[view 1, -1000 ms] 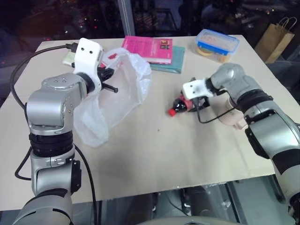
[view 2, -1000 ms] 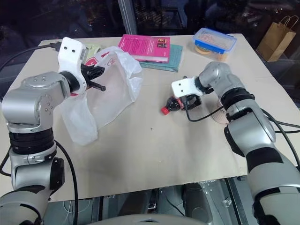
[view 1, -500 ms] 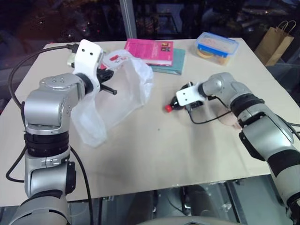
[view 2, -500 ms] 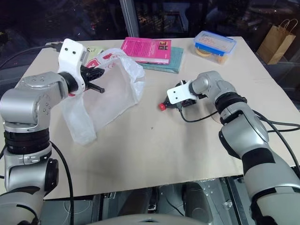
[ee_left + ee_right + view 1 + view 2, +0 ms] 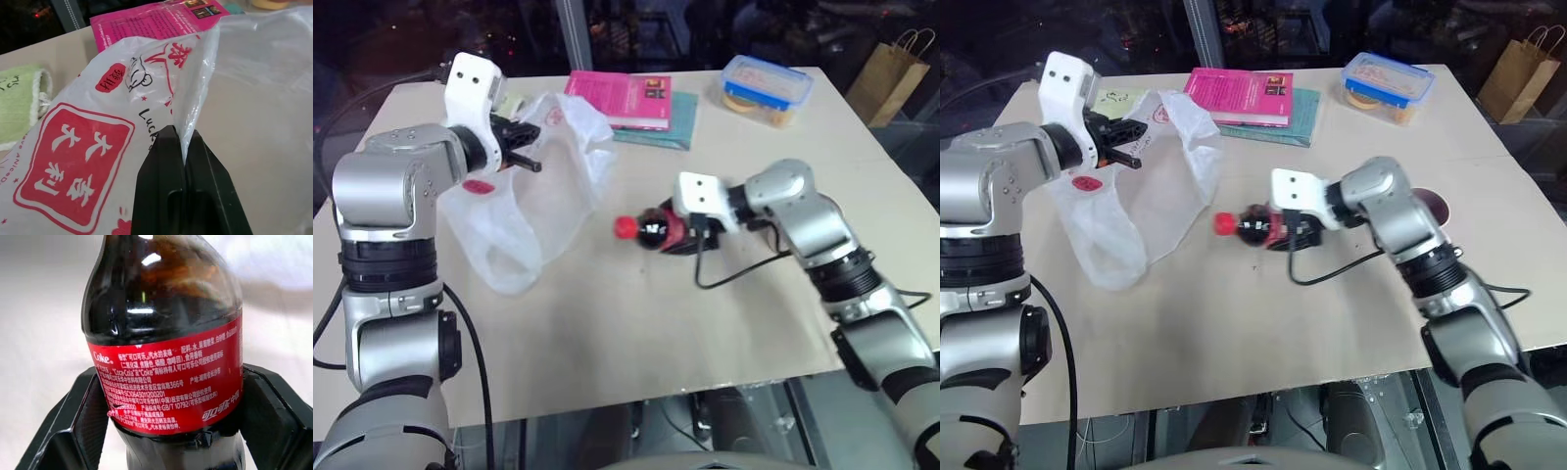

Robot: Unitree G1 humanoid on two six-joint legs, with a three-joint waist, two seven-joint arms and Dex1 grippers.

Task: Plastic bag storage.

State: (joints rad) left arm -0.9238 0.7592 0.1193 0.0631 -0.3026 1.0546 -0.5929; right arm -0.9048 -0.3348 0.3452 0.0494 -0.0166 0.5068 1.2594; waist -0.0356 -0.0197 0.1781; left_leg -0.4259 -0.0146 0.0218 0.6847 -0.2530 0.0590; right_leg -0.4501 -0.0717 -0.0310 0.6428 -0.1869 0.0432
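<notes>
Left wrist view showed the left gripper pinching the crinkly translucent-white plastic bag while the right gripper clasped a dark red-labelled cola bottle.

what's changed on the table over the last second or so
The right claw, closed around the cola bottle, has carried it across the table toward the plastic bag, cap leading. The left claw still pinches the bag's rim and holds it raised, as before. The pink book, lidded food container and brown paper bag lie unchanged.
</notes>
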